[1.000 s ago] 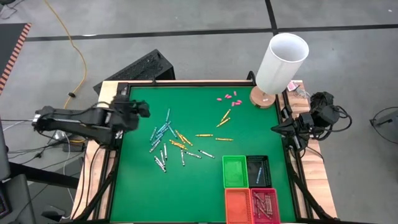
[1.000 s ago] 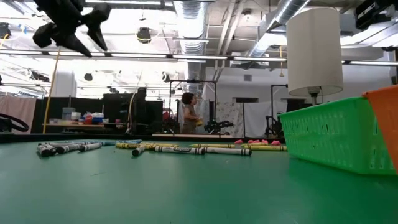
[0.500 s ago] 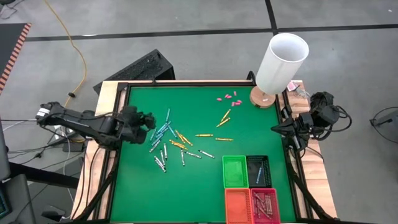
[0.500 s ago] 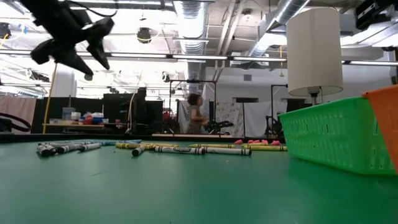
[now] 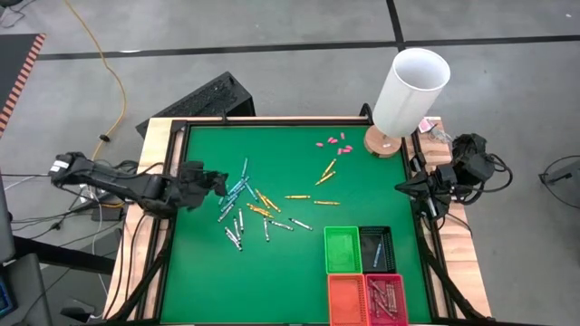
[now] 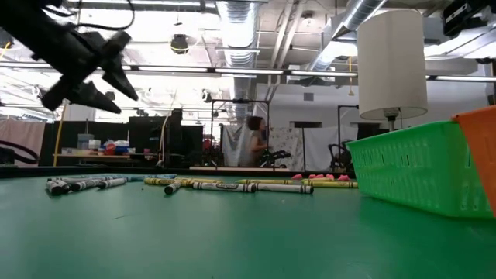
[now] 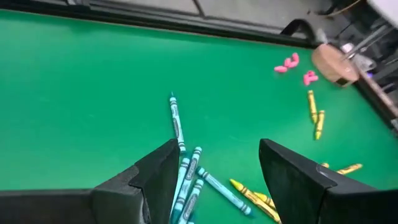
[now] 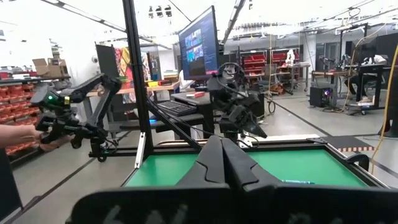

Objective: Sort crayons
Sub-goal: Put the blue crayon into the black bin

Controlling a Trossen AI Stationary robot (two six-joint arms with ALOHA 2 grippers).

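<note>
Crayons: many thin, short wax crayons [image 5: 243, 201] in light blue, yellow-orange and grey-white lie scattered on the green felt table top [image 5: 272, 272], most in a loose cluster on its left half; a few yellow-orange ones [image 5: 325, 172] lie apart, nearer the lamp.
Sorted crayons: a few brownish-red sticks lie in the red mesh bin [image 5: 385, 298]; one light blue crayon lies in the black mesh bin [image 5: 376, 249].
Bins: four small plastic mesh bins sit touching in a block at the near right of the table, green [image 5: 343, 250] and black behind, orange [image 5: 346, 301] and red in front.
Left gripper: the dark two-finger left gripper [image 5: 220, 182] hangs above the left edge of the crayon cluster, fingers spread wide, holding nothing; from its wrist, light blue crayons [image 7: 186, 177] show between its fingers [image 7: 158, 177].
Right gripper: the dark right gripper [image 5: 403, 188] waits at the table's right edge, fingers pressed together, holding nothing.
Pink pieces: small stubby pink pieces [image 5: 332, 142] lie near the far edge, just beside the lamp base.
Lamp: a white cylindrical lampshade on a round wooden base [image 5: 410, 92] stands at the far right corner.
</note>
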